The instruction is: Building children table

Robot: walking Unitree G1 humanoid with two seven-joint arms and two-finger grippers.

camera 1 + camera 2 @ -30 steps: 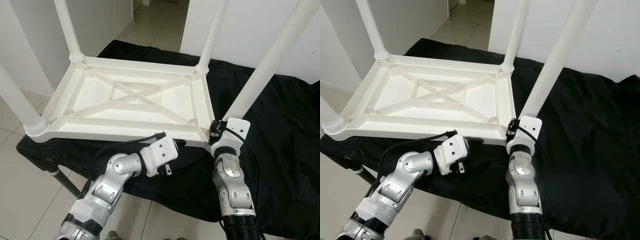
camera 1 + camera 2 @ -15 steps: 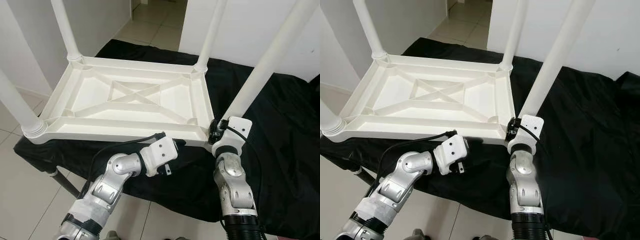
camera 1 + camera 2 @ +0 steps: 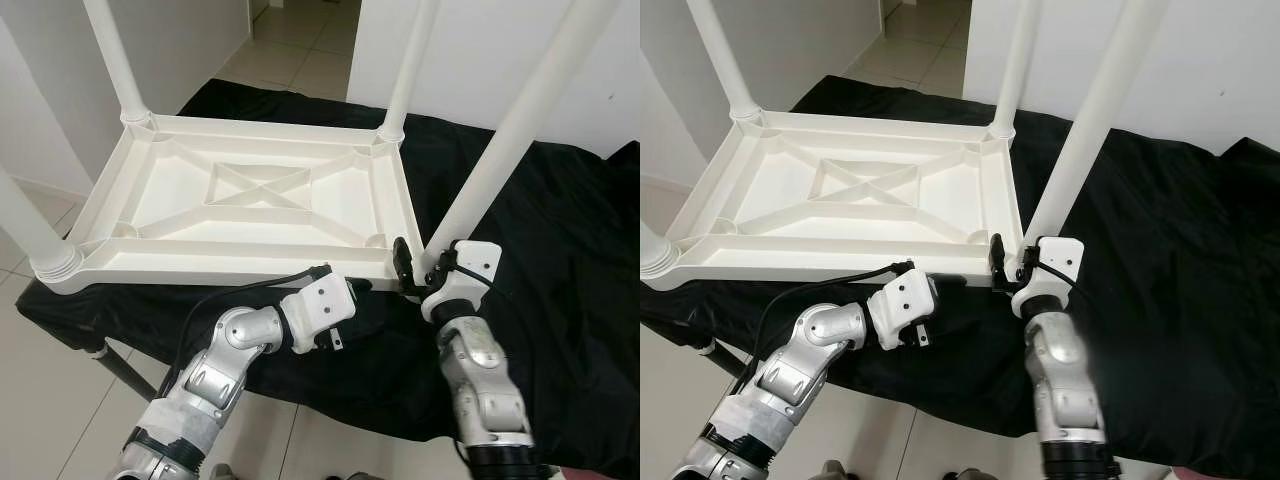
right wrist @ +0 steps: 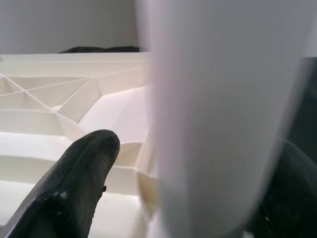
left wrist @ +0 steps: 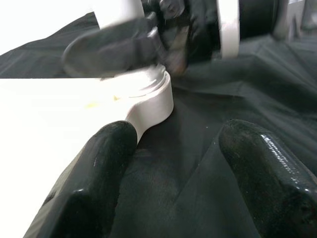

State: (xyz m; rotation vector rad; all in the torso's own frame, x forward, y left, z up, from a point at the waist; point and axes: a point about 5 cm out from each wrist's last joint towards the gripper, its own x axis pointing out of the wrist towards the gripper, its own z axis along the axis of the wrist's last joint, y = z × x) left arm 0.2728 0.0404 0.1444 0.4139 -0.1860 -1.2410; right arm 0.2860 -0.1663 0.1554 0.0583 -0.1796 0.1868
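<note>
I see the white children's table (image 3: pixel 250 200) lying upside down on the black cloth (image 3: pixel 560 250) that covers the desk, its four legs pointing up. My right tool (image 3: pixel 412 268) sits at the table's near right corner, its fingers (image 4: pixel 79 173) spread around the base of that corner's leg (image 3: pixel 500 150). My left tool (image 5: pixel 173 163) hovers just beside the table's near edge, spread and holding nothing, over the cloth.

The left arm is bent, its wrist turned inward, and the left gripper (image 5: pixel 173 163) has its fingers spread apart. The right arm reaches up and forward, and the right gripper (image 3: pixel 415 268) has its fingers parted.
</note>
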